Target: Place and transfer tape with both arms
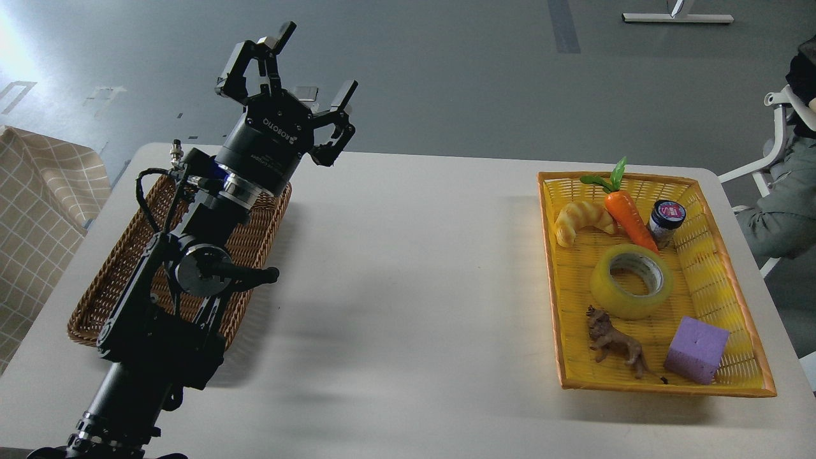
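The yellow translucent tape roll (631, 281) with a grey-white core lies flat in the middle of the yellow tray (733, 299) on the right of the table. My left gripper (315, 64) is open and empty, raised above the far end of the brown wicker basket (121, 268), far left of the tape. My right arm and its gripper are out of view.
In the tray with the tape lie a croissant (581, 220), a carrot (626, 210), a small jar (665, 220), a toy lion (613, 343) and a purple foam cube (696, 350). A checked cloth (38, 210) lies at the left. A chair (774, 146) stands at the right.
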Action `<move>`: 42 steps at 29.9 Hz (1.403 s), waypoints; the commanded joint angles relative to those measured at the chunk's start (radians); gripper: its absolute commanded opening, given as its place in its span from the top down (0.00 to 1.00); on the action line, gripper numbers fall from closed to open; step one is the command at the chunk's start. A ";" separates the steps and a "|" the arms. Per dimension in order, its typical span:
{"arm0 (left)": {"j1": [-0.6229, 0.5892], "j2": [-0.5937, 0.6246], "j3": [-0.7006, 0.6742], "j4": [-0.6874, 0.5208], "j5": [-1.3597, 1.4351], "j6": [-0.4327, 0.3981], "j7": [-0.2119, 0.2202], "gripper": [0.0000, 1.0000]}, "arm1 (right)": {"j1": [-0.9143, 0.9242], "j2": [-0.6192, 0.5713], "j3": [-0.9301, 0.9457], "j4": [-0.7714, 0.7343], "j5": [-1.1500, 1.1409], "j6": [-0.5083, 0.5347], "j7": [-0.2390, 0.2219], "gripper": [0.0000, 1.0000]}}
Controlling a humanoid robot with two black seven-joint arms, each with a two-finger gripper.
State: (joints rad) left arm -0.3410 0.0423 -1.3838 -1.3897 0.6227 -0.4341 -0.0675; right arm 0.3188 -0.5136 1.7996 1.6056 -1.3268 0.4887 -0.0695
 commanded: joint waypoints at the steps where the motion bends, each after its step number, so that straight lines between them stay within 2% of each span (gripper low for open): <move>1: -0.003 0.005 -0.001 -0.002 0.000 -0.002 0.000 0.02 | -0.013 -0.012 0.032 -0.003 -0.008 0.000 0.039 0.01; 9: 0.002 0.010 -0.003 -0.002 0.000 -0.003 -0.002 0.02 | -0.020 -0.016 0.132 -0.009 -0.002 0.000 0.042 0.03; 13: 0.001 0.010 -0.001 -0.002 0.000 0.000 -0.002 0.02 | -0.007 0.049 0.178 -0.030 0.009 -0.010 0.031 0.01; 17: -0.001 0.008 -0.001 -0.003 0.002 0.000 -0.002 0.02 | -0.032 0.122 0.178 0.023 0.015 -0.032 0.025 0.00; 21: -0.001 0.007 -0.003 -0.006 0.002 0.002 -0.002 0.02 | -0.099 0.110 0.181 0.120 0.017 -0.019 0.020 0.00; 24: -0.001 0.010 -0.001 -0.015 0.002 0.003 -0.002 0.02 | -0.110 0.041 0.173 0.126 0.011 0.000 0.019 0.00; 26: -0.001 0.011 -0.003 -0.020 0.000 0.005 -0.002 0.02 | -0.122 -0.026 0.155 0.119 -0.044 0.000 -0.022 0.01; 27: -0.001 0.011 -0.003 -0.020 0.000 0.005 -0.002 0.02 | -0.139 -0.086 0.130 0.114 -0.110 0.000 -0.070 0.01; 30: 0.000 0.011 -0.003 -0.020 0.002 0.005 -0.002 0.02 | -0.141 -0.146 0.042 0.112 -0.257 0.000 -0.119 0.01; 33: -0.001 0.007 -0.001 -0.020 0.000 0.006 -0.002 0.02 | -0.142 -0.152 -0.043 0.106 -0.408 0.000 -0.116 0.01; 37: -0.003 0.001 0.000 -0.020 0.000 0.009 -0.002 0.02 | -0.176 -0.143 -0.095 0.102 -0.488 0.000 -0.116 0.01; 40: -0.001 0.001 0.002 -0.020 0.002 0.009 0.000 0.02 | -0.188 -0.117 -0.196 0.099 -0.656 0.000 -0.113 0.01; 42: -0.001 0.004 0.002 -0.020 0.002 0.009 0.000 0.02 | -0.191 -0.100 -0.248 0.091 -0.728 0.000 -0.096 0.01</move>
State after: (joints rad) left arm -0.3421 0.0429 -1.3822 -1.4099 0.6233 -0.4250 -0.0688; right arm 0.1336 -0.6368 1.6238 1.7046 -1.9408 0.4889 -0.1842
